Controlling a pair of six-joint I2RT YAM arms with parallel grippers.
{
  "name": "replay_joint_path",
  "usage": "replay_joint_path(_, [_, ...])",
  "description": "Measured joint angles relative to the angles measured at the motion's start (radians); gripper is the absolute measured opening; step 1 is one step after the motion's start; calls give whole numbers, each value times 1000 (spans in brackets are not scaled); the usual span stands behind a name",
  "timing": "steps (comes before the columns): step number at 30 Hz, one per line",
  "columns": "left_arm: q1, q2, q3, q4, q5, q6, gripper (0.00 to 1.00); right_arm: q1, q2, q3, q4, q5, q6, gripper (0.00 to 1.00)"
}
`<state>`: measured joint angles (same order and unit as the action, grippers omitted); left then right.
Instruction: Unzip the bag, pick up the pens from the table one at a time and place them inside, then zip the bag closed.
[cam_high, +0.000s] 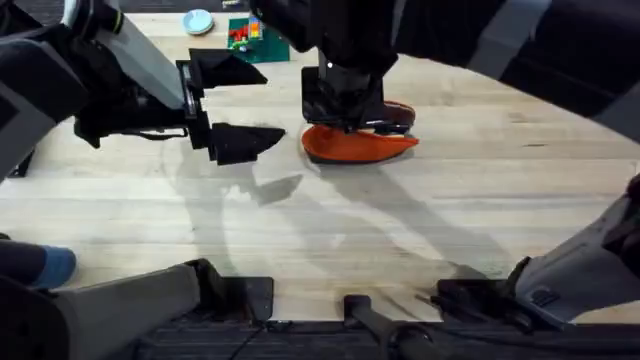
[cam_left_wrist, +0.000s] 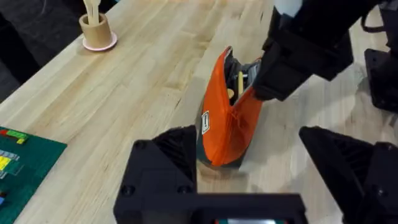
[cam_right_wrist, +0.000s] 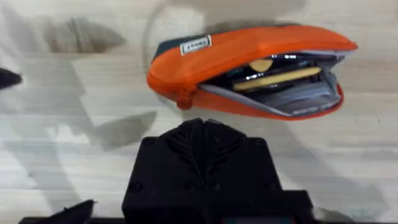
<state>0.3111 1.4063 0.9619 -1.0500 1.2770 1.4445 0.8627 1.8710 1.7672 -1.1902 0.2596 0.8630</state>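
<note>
The orange bag (cam_high: 365, 147) lies on the table (cam_high: 480, 200) with its zipper open. In the right wrist view the bag (cam_right_wrist: 236, 53) gapes; a yellowish pen (cam_right_wrist: 283, 77) and a dark pen (cam_right_wrist: 264, 70) lie inside, and the small red pull (cam_right_wrist: 183, 101) sits at the zipper's closed end. My right gripper (cam_right_wrist: 202, 127) hangs shut just in front of that pull, and I cannot tell whether it touches it. In the overhead view the right gripper (cam_high: 348, 122) is over the bag. My left gripper (cam_high: 270, 105) is open, left of the bag, holding nothing. The left wrist view shows the bag (cam_left_wrist: 221, 124) between its spread fingers (cam_left_wrist: 165, 168).
A wooden cup with wooden sticks (cam_left_wrist: 96, 31) stands far off near the table edge. A green baseplate with bricks (cam_high: 255, 38) and a small light dish (cam_high: 198, 22) sit at the back. Bare wood stretches in front of the bag.
</note>
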Motion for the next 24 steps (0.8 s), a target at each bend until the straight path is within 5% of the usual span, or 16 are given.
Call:
replay_joint_path(10, [0,0,0,0,3,0,994,-2,-6,76,-137,-21,-47,30])
replay_joint_path(24, [0,0,0,0,3,0,995,-68,-174,97,-188,-21,-171,31])
